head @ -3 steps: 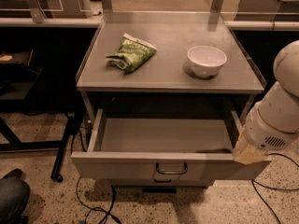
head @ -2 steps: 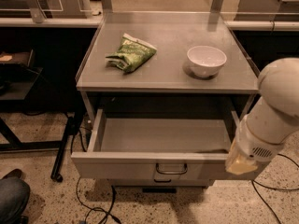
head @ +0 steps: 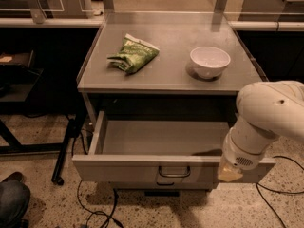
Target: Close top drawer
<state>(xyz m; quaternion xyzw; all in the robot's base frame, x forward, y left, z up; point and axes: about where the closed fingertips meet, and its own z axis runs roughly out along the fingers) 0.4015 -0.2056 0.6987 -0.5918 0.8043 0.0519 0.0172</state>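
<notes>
- Grey metal top drawer (head: 128, 169), with a dark loop handle (head: 174, 172), stands pulled far out beneath the grey cabinet top (head: 175, 37).
- Cream-tipped gripper (head: 230, 175) sits at the drawer front's right end; whether it is open or closed cannot be told.
- Speckled floor (head: 199, 210) before the front lies open, crossed by thin black cables (head: 95, 208).

top drawer (head: 123, 170): matt grey metal | hand (head: 230, 174) at its front: pale plastic

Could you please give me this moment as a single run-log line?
top drawer: open | gripper: at right end of drawer front | cabinet top: white bowl, green packet | task: not yet closed
</notes>
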